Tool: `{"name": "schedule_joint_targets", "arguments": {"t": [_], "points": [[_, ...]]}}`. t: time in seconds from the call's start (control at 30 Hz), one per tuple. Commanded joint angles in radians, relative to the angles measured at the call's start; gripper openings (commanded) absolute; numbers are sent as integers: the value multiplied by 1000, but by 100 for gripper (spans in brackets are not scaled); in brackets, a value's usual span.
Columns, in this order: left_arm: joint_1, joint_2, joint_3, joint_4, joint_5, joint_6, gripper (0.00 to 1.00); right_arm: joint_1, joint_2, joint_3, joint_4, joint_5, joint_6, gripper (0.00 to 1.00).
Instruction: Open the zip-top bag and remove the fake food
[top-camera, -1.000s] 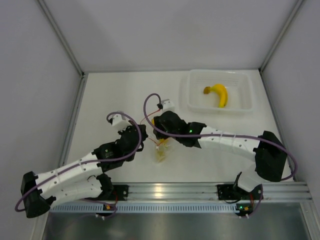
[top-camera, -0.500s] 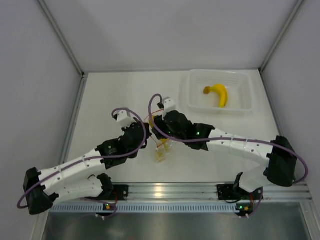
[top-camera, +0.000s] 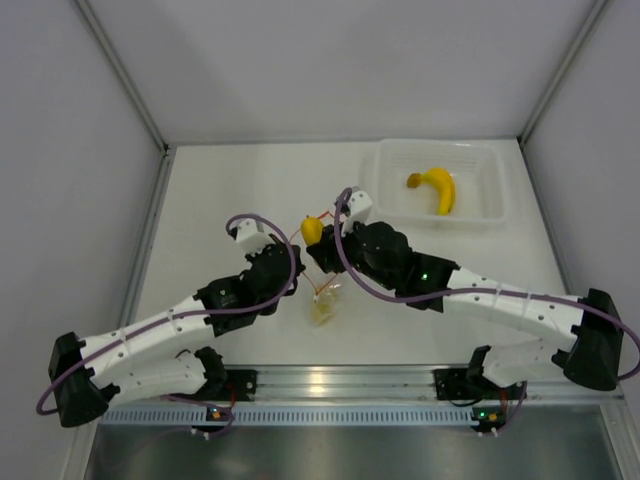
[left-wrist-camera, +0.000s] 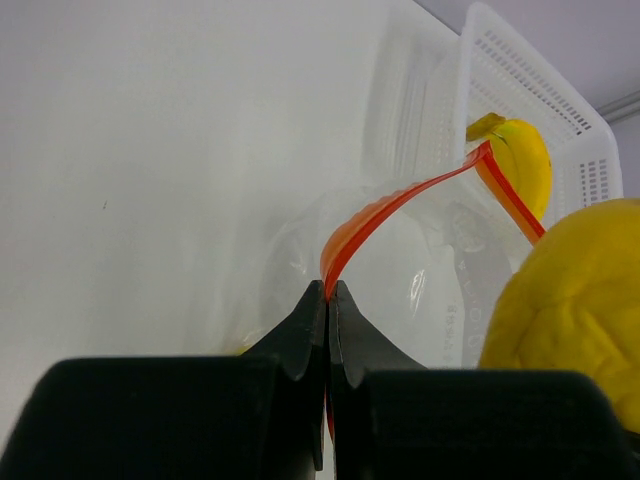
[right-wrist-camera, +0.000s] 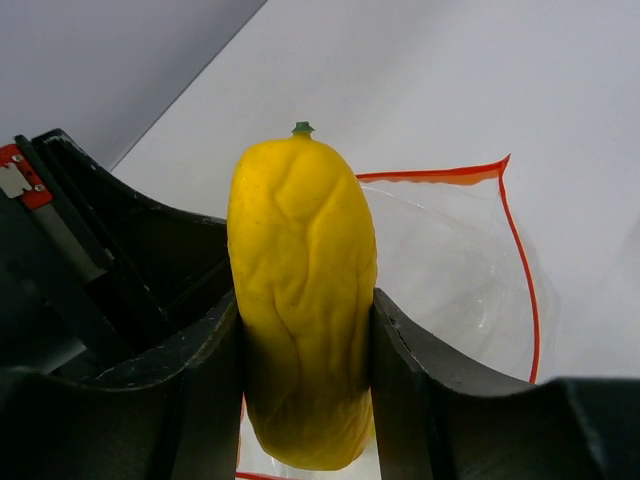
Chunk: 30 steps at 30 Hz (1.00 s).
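The clear crinkly orange-zippered zip-top bag (left-wrist-camera: 400, 262) is partly hidden behind the left gripper (left-wrist-camera: 328, 292); right of it, the yellow ridged plastic fruit (left-wrist-camera: 572, 300) runs off the edge.

Lab test enclosure: white table (top-camera: 230, 190), grey wall panels (top-camera: 350, 70), aluminium rail (top-camera: 340, 382).

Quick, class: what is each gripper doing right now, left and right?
Left gripper: closed on the zip-top bag, at its orange zipper strip.
Right gripper: closed, holding the yellow ridged fruit.
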Motion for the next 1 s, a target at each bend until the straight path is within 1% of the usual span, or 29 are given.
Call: {"name": "schedule_joint_targets", "arguments": {"t": [0.0,0.13,0.3,0.33,0.43,0.53,0.57,0.63,0.67,0.8,0.97], "points": [[2,-5,31,16,-16,-8,0,12,-61,11,138,19,-29,18],[2,-2,27,16,-16,-15,0,-31,-59,76,92,-30,-29,18],[4,-15,14,16,-16,-22,0,-132,-81,139,38,-83,-26,18],[2,-17,11,16,-15,-25,0,-157,-82,153,-14,-92,-22,19],[2,-32,10,16,-14,-19,0,-304,-72,204,-80,-139,-20,18],[2,-41,4,16,-19,-16,0,-385,-50,244,-117,-163,-39,19],[4,-49,2,16,-19,-16,0,-437,-44,251,-134,-178,-46,19],[2,-57,-1,16,-18,-16,0,-491,-11,268,-167,-183,-54,19],[4,-61,-6,16,-18,-15,0,-546,-1,279,-184,-186,-55,20],[4,-84,-15,16,-15,-15,0,-677,43,274,-195,-195,-77,20],[4,-94,-20,14,1,-15,0,-853,157,320,-218,-218,-94,20]]}}
